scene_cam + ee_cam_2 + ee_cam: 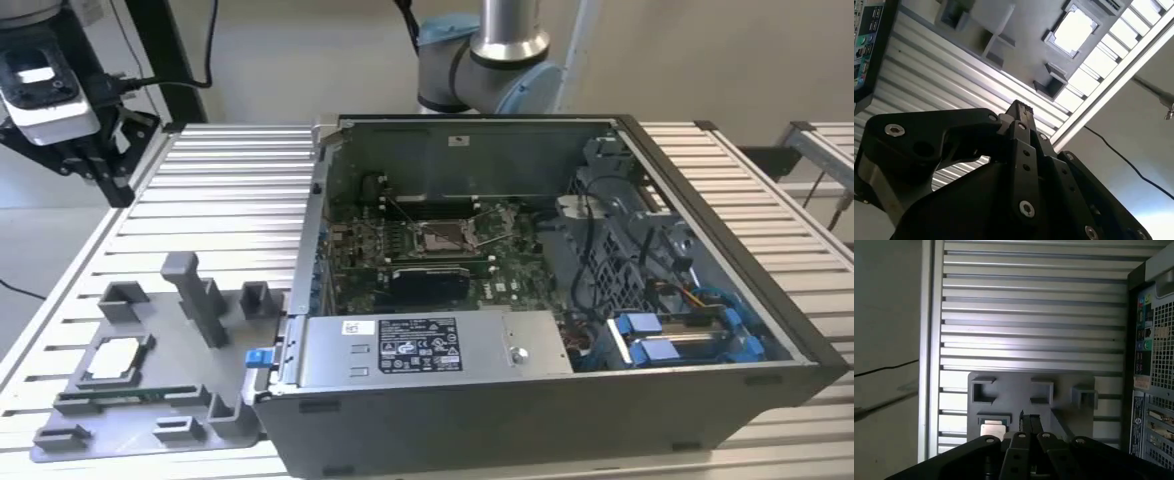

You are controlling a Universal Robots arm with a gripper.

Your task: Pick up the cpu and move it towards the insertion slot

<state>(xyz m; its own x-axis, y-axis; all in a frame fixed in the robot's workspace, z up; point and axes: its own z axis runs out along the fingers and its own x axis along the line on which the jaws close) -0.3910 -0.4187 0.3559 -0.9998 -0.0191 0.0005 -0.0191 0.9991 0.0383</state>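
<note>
The cpu (114,358), a small silvery square chip, lies flat in a pocket of the grey fixture (187,410) on the exterior view's left. In both wrist views it is the bright square in that pocket, cpu (1072,31) and cpu (993,430). My gripper (114,175) hangs high over the table's left side, well apart from the chip. Its black fingers (1019,111) are pressed together with nothing between them, as also shows at the gripper (1029,421). The insertion slot (441,236), a metal-framed square socket, sits on the green board inside the open computer case (561,400).
A thin green memory stick (118,397) lies in the fixture in front of the chip. Upright grey posts (200,300) rise from the fixture. The case walls surround the board, with cables and blue parts (667,335) on the exterior view's right. The arm's base (487,60) stands behind the case.
</note>
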